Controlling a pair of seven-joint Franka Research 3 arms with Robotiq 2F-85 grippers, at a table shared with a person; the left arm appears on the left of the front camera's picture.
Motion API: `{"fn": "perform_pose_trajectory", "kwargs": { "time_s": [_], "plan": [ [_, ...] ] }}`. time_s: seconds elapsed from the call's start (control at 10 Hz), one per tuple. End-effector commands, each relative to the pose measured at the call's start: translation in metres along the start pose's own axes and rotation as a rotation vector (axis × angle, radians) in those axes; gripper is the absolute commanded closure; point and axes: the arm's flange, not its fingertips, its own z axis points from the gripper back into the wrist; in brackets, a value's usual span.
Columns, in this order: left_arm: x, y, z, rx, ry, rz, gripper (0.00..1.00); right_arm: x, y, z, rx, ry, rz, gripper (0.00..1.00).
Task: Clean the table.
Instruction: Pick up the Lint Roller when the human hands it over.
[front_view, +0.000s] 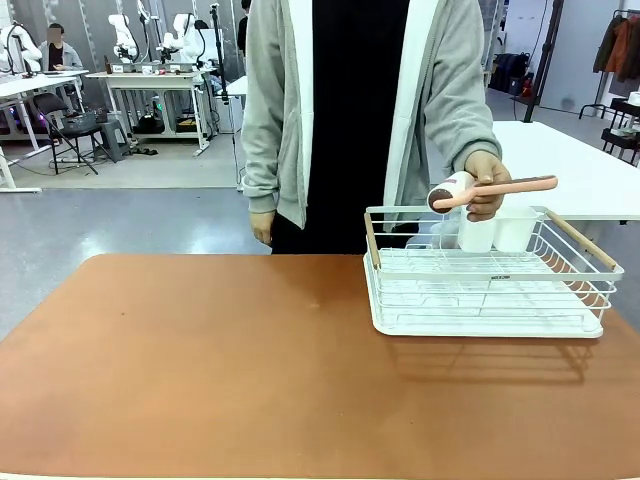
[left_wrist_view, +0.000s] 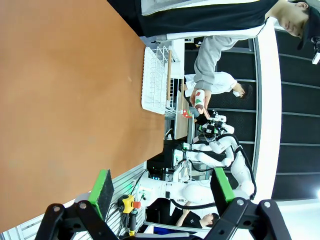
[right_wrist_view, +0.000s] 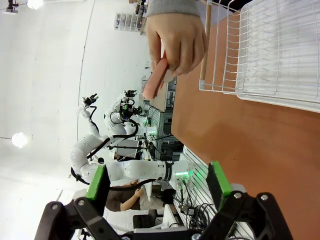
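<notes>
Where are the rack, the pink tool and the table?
Rack (front_view: 480, 328): front view, white front edge of its base.
Pink tool (front_view: 530, 184): front view, its handle.
Table (front_view: 230, 370): front view, bare brown top.

The rack (front_view: 480, 328) sits rightward on the table (front_view: 200, 370); apparently two cups (front_view: 515, 232) stand at its back.

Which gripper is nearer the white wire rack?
Right. The right gripper faces the white wire rack from close by; the left gripper sees it far across the table.
</notes>
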Motion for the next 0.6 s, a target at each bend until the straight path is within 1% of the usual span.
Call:
{"fn": "perform_pose_trajectory", "kwargs": {
  "time_s": [0.0,0.3,0.4,0.5],
  "plan": [
    [-0.005,0.0,0.003,-0.008,0.012,-0.022,0.0,-0.001,0.004,0.0,0.008,0.001,0.001,0.0],
    [-0.005,0.0,0.003,-0.008,0.012,-0.022,0.0,0.0,0.0,0.0,0.0,0.0,0.0,0.0],
    [-0.005,0.0,0.003,-0.008,0.012,-0.022,0.0,-0.008,0.02,-0.01,-0.071,0.029,-0.028,0.0],
    [-0.005,0.0,0.003,-0.008,0.012,-0.022,0.0,-0.013,0.037,-0.02,-0.133,0.033,-0.057,0.0]
  ]
}}
